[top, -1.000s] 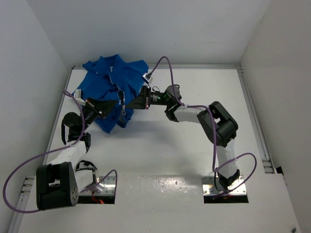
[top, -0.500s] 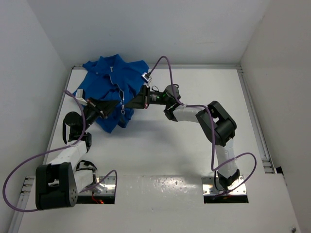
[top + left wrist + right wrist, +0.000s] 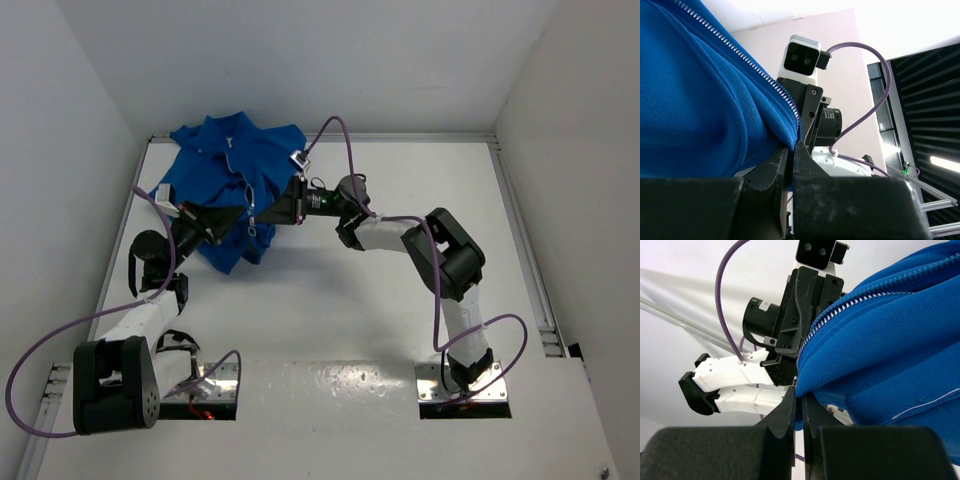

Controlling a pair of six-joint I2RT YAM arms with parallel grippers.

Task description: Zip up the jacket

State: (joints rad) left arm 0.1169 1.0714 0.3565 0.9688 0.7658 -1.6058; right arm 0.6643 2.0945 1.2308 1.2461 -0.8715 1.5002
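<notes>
Top view: the jacket (image 3: 228,172) lies bunched in the upper left of frame on the white surface (image 3: 400,200), collar twd the back wall. The left fingers (image 3: 238,214) and right fingers (image 3: 268,211) meet tip to tip at its lower edge, but the grip is too small to judge here.

Left wrist view shows it. The left fingers (image 3: 798,156) are clenched on the blue hem just under the zip teeth (image 3: 740,56), w/ the other arm's camera (image 3: 801,57) behind.

Right wrist view: the right fingers (image 3: 792,407) are pinched on the hem too, and the teeth run to the upper right.

Count: 1 jacket, 1 zip line, 2 arms, 2 fingers each.
</notes>
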